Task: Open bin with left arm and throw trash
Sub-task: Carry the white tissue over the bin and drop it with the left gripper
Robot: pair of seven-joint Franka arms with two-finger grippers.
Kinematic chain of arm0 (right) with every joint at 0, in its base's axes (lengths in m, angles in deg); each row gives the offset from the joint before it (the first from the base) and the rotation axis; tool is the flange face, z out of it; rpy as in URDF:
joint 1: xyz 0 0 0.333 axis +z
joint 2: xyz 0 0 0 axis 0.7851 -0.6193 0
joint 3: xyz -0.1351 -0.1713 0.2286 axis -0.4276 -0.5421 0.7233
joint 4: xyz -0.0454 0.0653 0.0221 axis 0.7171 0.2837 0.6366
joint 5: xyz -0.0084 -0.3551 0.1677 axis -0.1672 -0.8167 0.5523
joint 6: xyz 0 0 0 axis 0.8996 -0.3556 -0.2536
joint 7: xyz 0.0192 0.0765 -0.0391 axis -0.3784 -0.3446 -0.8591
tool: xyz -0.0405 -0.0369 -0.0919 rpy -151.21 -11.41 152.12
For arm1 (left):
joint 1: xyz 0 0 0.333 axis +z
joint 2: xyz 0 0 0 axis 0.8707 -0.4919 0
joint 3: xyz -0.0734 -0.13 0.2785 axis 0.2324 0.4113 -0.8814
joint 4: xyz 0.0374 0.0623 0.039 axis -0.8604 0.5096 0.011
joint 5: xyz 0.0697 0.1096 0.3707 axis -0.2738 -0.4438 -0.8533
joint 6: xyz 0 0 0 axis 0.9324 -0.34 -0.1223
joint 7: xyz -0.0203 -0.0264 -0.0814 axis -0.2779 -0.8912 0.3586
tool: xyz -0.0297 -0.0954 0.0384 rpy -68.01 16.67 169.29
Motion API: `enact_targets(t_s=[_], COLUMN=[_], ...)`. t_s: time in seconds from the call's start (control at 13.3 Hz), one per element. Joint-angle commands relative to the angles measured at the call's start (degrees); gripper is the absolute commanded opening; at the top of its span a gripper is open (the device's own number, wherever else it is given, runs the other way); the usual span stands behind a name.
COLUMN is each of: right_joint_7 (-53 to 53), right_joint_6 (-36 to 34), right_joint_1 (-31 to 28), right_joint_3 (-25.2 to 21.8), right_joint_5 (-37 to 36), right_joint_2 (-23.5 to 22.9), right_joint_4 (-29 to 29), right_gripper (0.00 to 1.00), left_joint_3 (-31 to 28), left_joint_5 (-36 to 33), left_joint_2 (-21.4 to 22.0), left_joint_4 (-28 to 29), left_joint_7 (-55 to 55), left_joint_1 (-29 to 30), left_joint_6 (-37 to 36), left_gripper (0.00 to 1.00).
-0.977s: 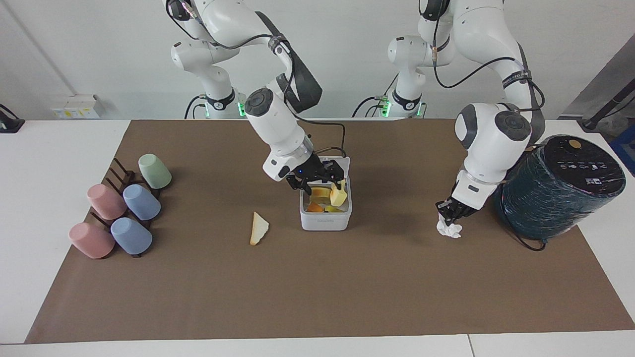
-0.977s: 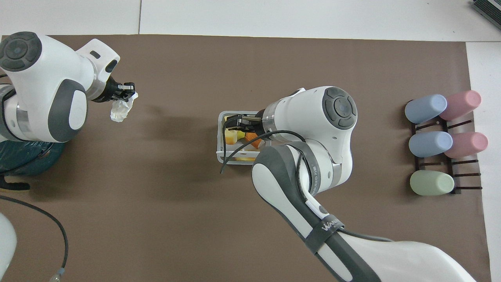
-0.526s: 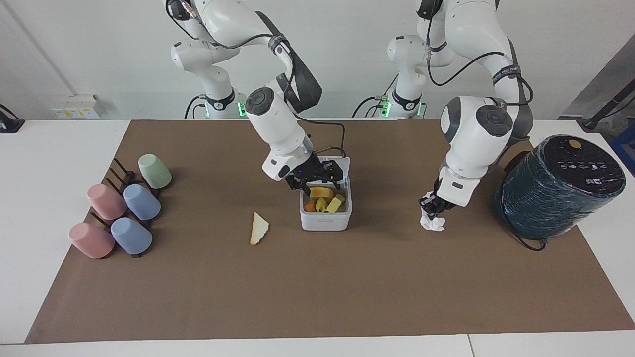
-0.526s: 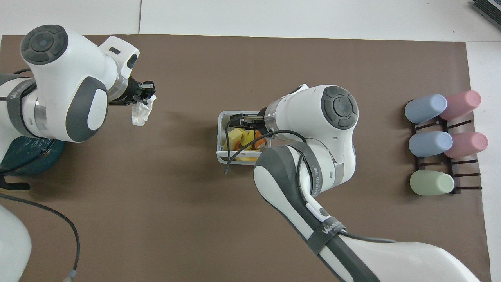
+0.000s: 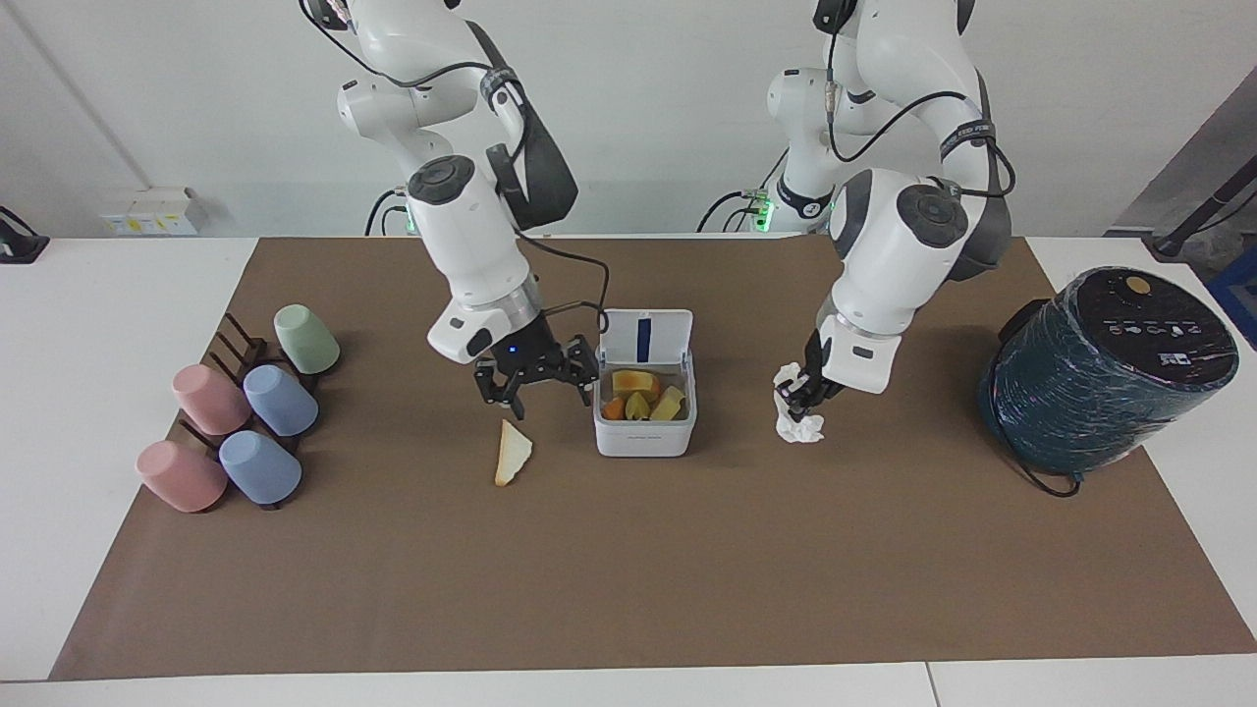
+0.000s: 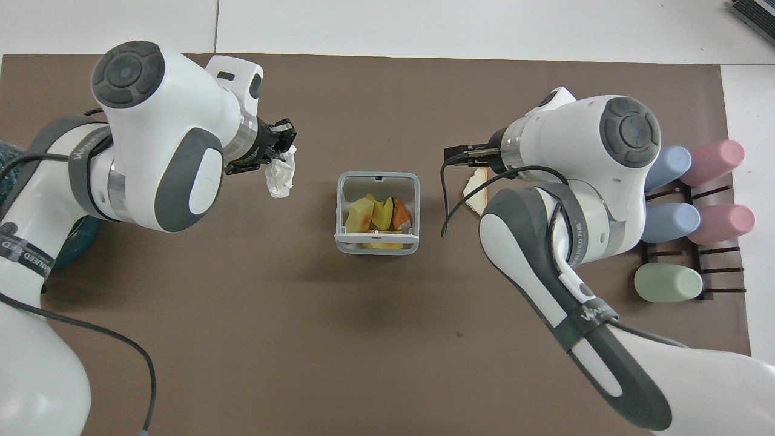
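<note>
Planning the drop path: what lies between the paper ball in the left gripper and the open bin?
Only bare brown mat. The overhead view shows nothing between the paper ball, held by the left gripper, and the bin.

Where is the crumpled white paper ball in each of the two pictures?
Facing view: the paper ball hangs in the left claw, right of the open bin, over the brown mat.
Overhead view: the paper ball is left of the bin, at the left claw.
Shared landmark: the bin, at the middle of both views.
</note>
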Motion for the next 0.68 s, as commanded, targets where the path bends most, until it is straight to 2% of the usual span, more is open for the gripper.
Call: enact_targets(t_s=[0.0,0.3,0.6], right_joint_7=[1.2,7.5,10.2], right_joint_6=[3.2,4.7,6.8], right_joint_1=[-3.3,-2.7,-2.6], right_joint_3=[0.7,0.6,0.6], right_joint_5=[-1.3,-1.4,-1.5], right_joint_2=[-1.9,-6.7,-10.0], right_joint_4=[-1.4,-1.2,-1.2], right_gripper=[1.0,1.0,1.0], left_joint_3=[-0.8,-0.8,-0.8], left_joint_5=[1.2,3.5,5.0], left_joint_2=[-1.5,-2.1,-1.4], left_joint_4=[-2.9,-2.6,0.0], left_joint_7=[-7.9,-15.3,-21.4], left_joint_1=[-3.0,-6.3,-9.2], left_joint_6=[4.1,11.5,11.1], left_gripper=[0.0,0.0,0.0])
